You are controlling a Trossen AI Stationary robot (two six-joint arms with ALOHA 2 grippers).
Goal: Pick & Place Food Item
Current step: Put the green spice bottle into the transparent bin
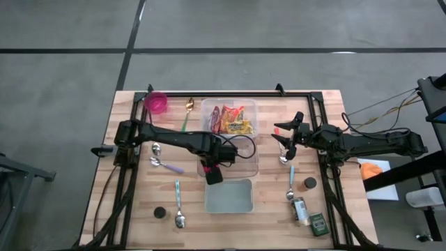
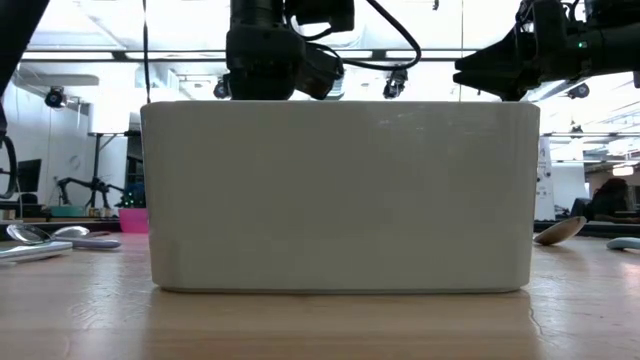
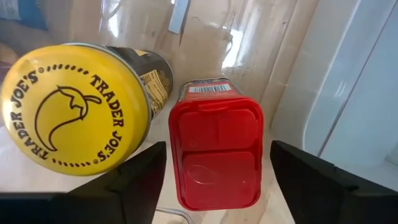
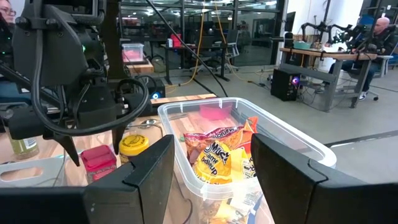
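1. The left gripper point(image 3: 214, 180) points straight down at the lower end of the clear bin point(image 1: 249, 165), centre of the high view. Its jaws stand wide on either side of the red-capped container point(image 3: 216, 157), not touching it. I judge this container to be the food item chosen for the pick, and the stance to be a line-up for closing on its cap.
2. The container stands upright inside the bin, just beside the yellow-lidded jar point(image 3: 74, 117), which stands upright too. Snack packets point(image 1: 230, 120) fill the bin's upper end.
3. The grey tray point(image 1: 228, 196) sits just below the bin in the high view and looks like the drop spot, placed close for a short carry.
4. The right gripper point(image 4: 211, 171) waits at centre right, pointing level, jaws part open and holding nothing.
5. Counted on the desk point(image 1: 132, 209): one bin, one tray, one pink cup point(image 1: 157, 102).
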